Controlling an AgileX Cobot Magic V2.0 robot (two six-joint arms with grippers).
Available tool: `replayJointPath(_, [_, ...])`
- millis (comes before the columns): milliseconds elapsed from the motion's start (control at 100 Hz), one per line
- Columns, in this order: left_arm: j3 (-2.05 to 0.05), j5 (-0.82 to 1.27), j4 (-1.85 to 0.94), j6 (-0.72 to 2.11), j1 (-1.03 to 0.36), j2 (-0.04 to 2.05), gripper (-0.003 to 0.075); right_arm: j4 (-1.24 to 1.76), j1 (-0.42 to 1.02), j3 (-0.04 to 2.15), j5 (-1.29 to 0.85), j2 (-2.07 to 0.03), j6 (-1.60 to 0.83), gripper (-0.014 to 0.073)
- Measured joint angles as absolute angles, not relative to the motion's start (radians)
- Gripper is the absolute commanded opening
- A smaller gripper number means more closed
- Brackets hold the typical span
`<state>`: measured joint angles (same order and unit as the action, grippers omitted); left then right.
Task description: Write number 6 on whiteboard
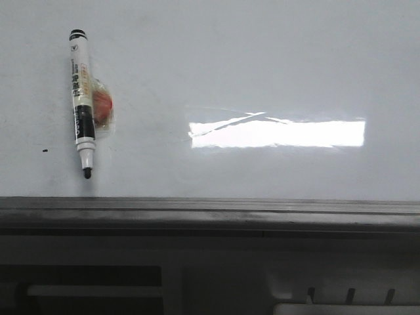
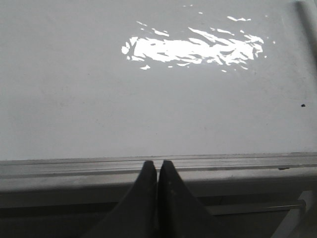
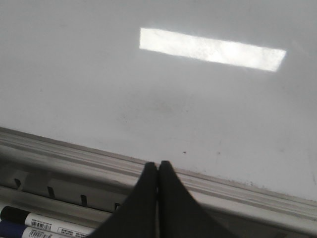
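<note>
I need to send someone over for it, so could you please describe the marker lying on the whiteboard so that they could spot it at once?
Start from the whiteboard with its bright glare patch; the marker lies at the far left of the board in the front view. It points tip-down toward the grey rail, with an orange-red blob beside its barrel. It is white-bodied with black bands, uncapped.
</note>
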<state>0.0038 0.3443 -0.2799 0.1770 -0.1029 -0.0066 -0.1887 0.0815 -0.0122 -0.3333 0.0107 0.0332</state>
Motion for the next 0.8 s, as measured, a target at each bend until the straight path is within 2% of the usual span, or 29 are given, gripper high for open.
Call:
replayJointPath(210, [0.004, 0.312, -0.344, 0.177, -0.103, -0.007, -0.0019, -0.235, 0.082, -0.014, -0.276, 0.011, 0.033, -0.0064])
replayJointPath(430, [0.004, 0.235, -0.947, 0.175, -0.103, -0.007, -0.0019, -0.256, 0.082, -0.014, 0.045, 0.011, 0.033, -0.0064])
replayJointPath(570, [0.004, 0.197, -1.077, 0.175, -0.103, -0.007, -0.0019, -0.172, 0.082, -0.014, 0.193, 0.011, 0.094, -0.0064])
replayJointPath(800, [0.004, 0.177, -1.109, 0.173, -0.103, -0.007, -0.0019, 0.232, 0.082, -0.014, 0.088, 0.011, 0.189, -0.0064])
